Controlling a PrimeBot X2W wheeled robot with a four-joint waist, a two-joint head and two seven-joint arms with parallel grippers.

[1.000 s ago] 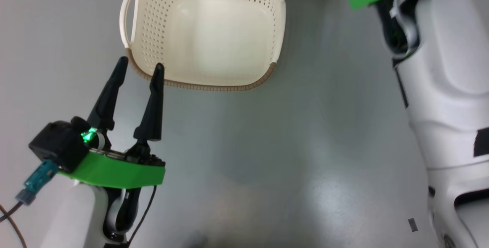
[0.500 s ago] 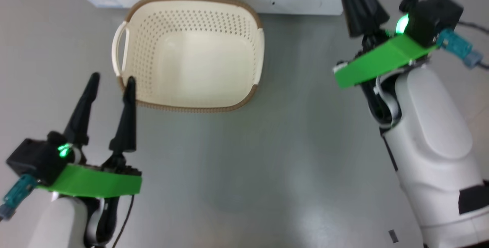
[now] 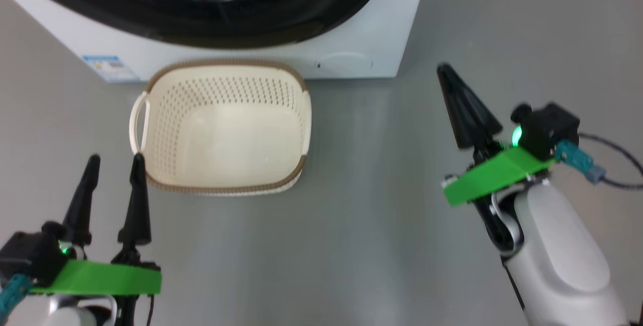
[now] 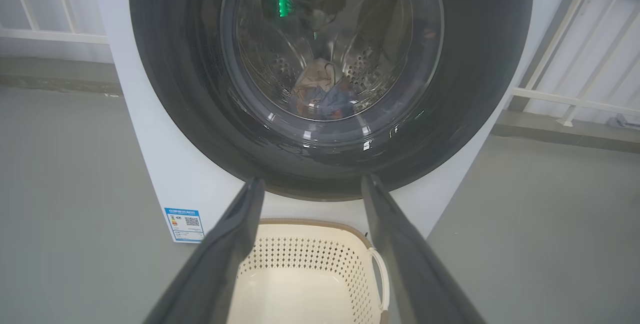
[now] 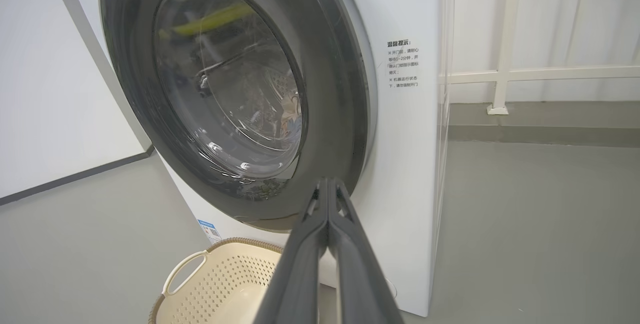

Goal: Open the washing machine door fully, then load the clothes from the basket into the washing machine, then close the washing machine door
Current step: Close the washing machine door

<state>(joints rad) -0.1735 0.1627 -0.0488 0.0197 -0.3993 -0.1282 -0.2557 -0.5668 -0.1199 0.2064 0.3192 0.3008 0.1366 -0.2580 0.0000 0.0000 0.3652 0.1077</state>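
The washing machine (image 3: 382, 24) stands ahead with its door (image 3: 311, 9) shut flat against the front, black rim and glass bowl facing me. Through the glass, the clothes (image 4: 320, 97) lie in the steel drum, blue and cream. The basket (image 3: 221, 188) sits on the floor before the machine with nothing in it. My left gripper (image 3: 115, 157) is open and holds nothing, hovering just left of the basket's near corner. My right gripper (image 3: 444, 70) is shut on nothing, well right of the basket, pointing at the door's lower right rim (image 5: 330, 89).
Grey floor spreads right of the machine. A blue label sticker (image 3: 109, 65) and a round filter cap (image 3: 346, 61) mark its lower front. A white railing (image 5: 505, 74) runs behind on the right, and a white wall (image 5: 45, 89) stands on the left.
The head camera has tilted up, bringing the machine's front and door into view. The right gripper has drawn back toward me, staying shut. The left gripper stays open by the basket.
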